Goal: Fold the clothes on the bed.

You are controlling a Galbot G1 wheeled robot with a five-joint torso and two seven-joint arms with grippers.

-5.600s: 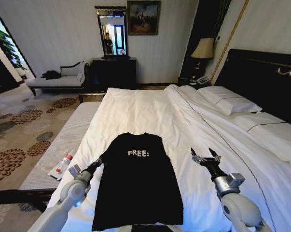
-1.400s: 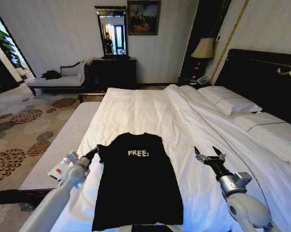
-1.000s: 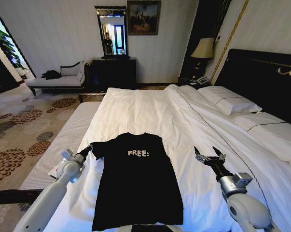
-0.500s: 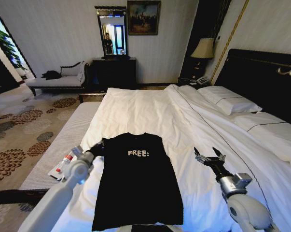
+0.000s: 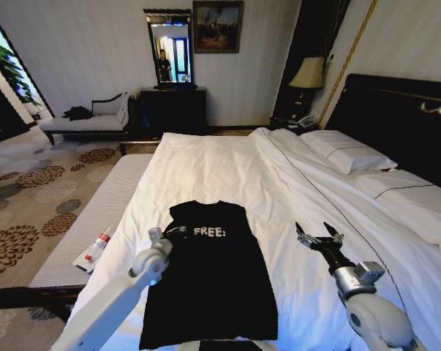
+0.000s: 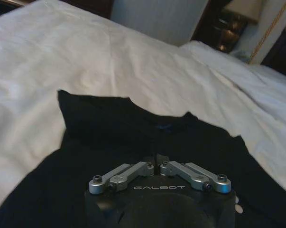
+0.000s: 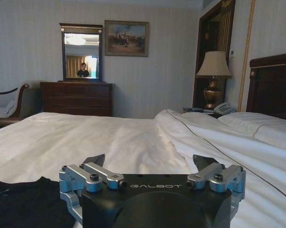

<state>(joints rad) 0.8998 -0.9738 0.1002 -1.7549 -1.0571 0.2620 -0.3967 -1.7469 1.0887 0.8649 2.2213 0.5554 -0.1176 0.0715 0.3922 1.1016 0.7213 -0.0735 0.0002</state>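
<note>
Head view: black tee (image 5: 211, 274) lies flat on bed (image 5: 227, 168), just left of a duvet seam. Left gripper (image 5: 178, 231) sits over tee's left shoulder, by the lettering. Right gripper (image 5: 317, 238) hovers right of tee, jaws wide, empty.

L wrist: left gripper (image 6: 155, 159) pinched onto tee (image 6: 133, 137) fabric.

R wrist: right gripper (image 7: 152, 164) spread over bed (image 7: 133, 137).

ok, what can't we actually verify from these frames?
- Left gripper: in the left wrist view its fingertips meet over the T-shirt; whether fabric is pinched between them is hidden.
- T-shirt's left sleeve: head view, covered by the left gripper.
- T-shirt's hem: head view, middle partly hidden by the robot's body.
- Right gripper open over the bed: contact with the duvet unclear.
</note>
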